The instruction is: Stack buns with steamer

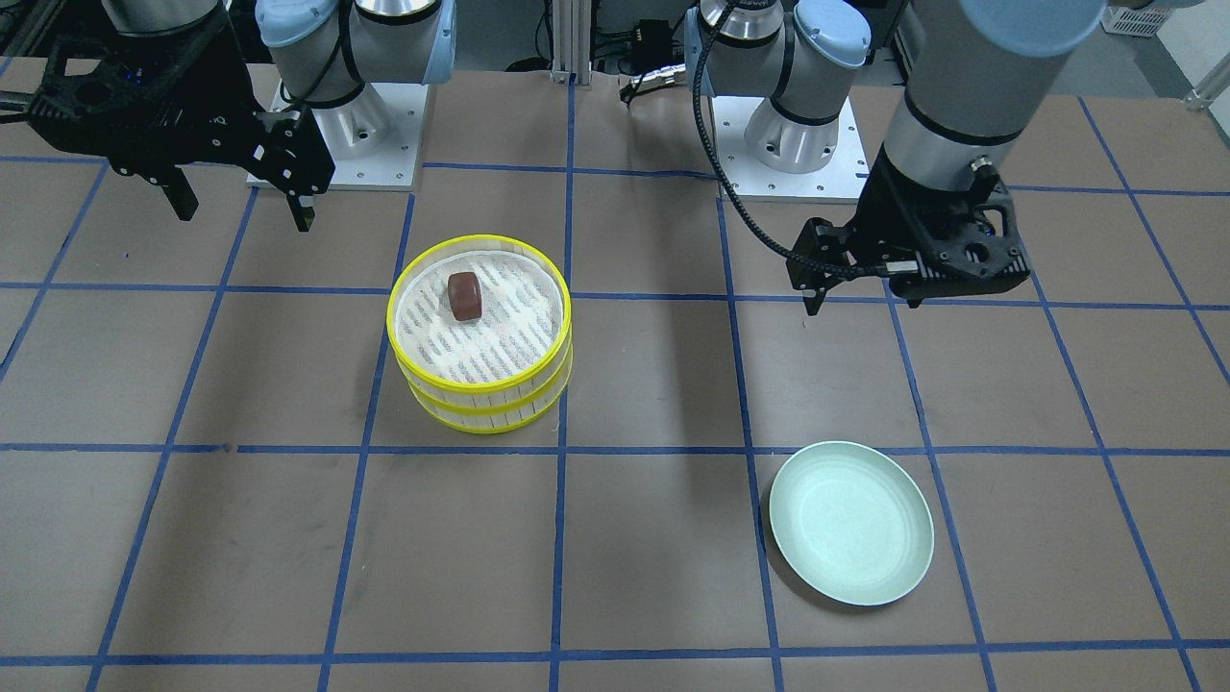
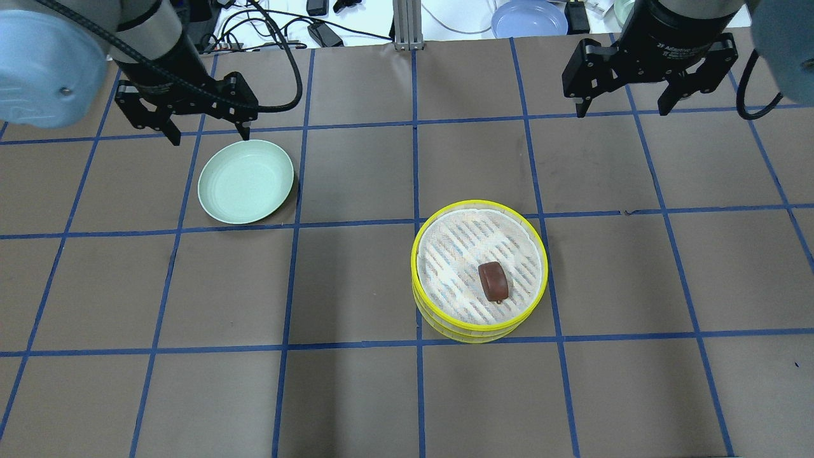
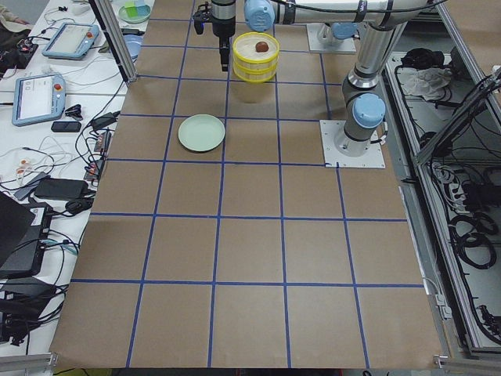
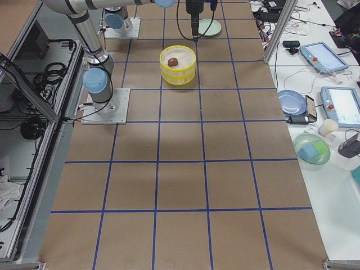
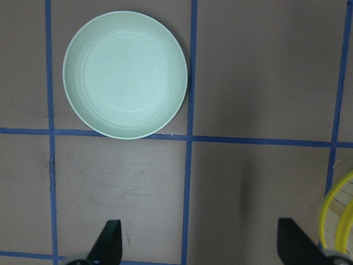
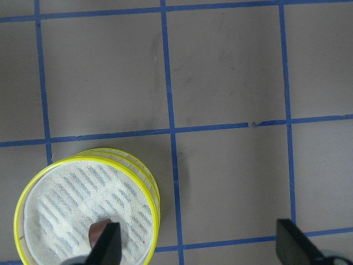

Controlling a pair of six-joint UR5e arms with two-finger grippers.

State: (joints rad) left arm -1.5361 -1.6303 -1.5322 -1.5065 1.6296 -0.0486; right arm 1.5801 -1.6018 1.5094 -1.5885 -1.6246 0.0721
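The steamer [image 2: 445, 254] is two yellow-rimmed tiers stacked on the table; it also shows in the front view [image 1: 509, 336]. The dark reddish-brown bun [image 2: 493, 281] lies on the top tier's mat, also seen in the front view [image 1: 464, 295] and the right wrist view [image 6: 98, 232]. The pale cream bun is not visible in any view. My left gripper [image 2: 208, 135] is open and empty, raised above the far edge of the pale green plate [image 2: 246, 181]. My right gripper [image 2: 622, 109] is open and empty, raised beyond and to the right of the steamer.
The plate is empty, as the left wrist view [image 5: 126, 74] shows. Blue tape lines grid the brown table. A blue plate [image 2: 529, 18], cables and devices lie beyond the table's far edge.
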